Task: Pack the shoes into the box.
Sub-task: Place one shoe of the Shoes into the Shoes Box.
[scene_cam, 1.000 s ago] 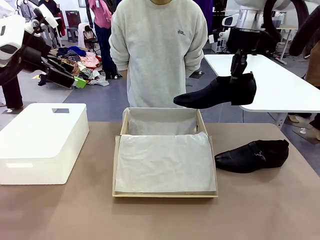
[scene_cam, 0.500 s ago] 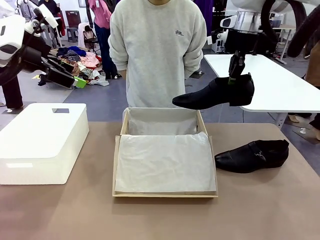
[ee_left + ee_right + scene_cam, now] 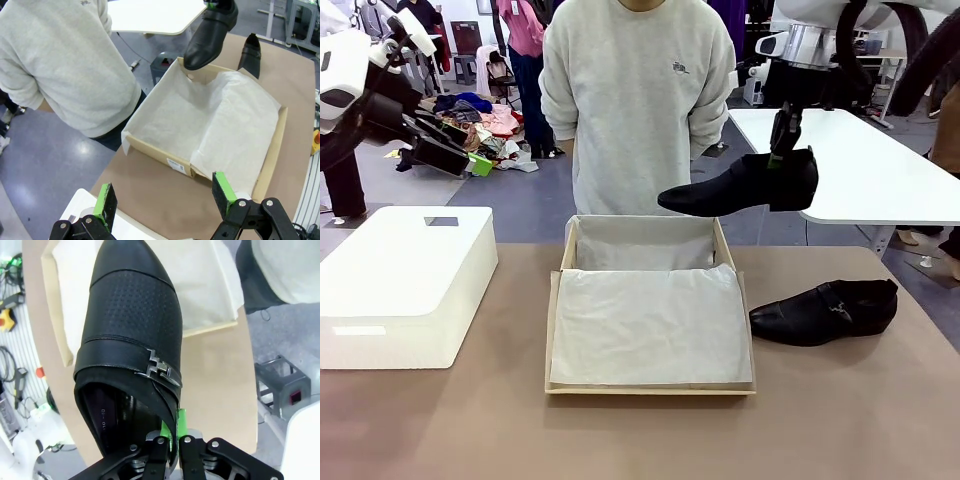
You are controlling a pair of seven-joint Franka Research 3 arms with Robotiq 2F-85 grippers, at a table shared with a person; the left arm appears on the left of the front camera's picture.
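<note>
Your right end effector point(image 3: 779, 153) grips one shoe point(image 3: 735, 187), seemingly over the box point(image 3: 555, 340). Lower it inside next; left end effector point(image 3: 164, 192) gapes empty.

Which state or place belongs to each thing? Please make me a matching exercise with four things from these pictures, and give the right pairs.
Things
1. lifted shoe
2. second shoe
3. box
4. left gripper

States or places
a. open, holding nothing
b. lying on the table, on the robot's right of the box
c. held in the air by the right gripper
d. lined with white tissue paper, no shoe inside

Pairs: 1-c, 2-b, 3-d, 4-a
</note>
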